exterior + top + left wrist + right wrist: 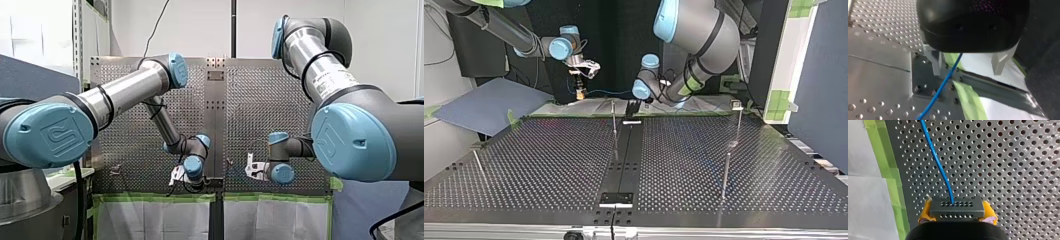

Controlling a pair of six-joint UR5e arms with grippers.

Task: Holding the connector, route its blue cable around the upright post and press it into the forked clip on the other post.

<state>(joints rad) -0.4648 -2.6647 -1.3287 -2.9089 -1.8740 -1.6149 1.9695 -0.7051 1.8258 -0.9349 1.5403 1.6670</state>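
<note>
See the small dark grey block connector (957, 206), pinched tight between the yellow pads (924, 213) of my right claw (957, 212). See the thin blue cable (938, 167) too, coming out of its face and running ahead of that claw over the holey metal table (1010, 170). Further along, find it passing between the two metal fingers (935, 61) of my left claw (966, 72), spread wide and gripping nothing. Cannot tell if touching a finger.

Probably just the start of the job, with no wrap made yet. Hold the connector firm and level. Swing it slow and wide past the thin upright metal post (614, 122) just beside my left claw. Stay low enough to hook the cable. Leave some slack; no hard tugs. Use the spread fingers as a guide only. Then aim for the far post with a small head (737, 105), well beyond my left claw. Cannot make out a fork there.
</note>
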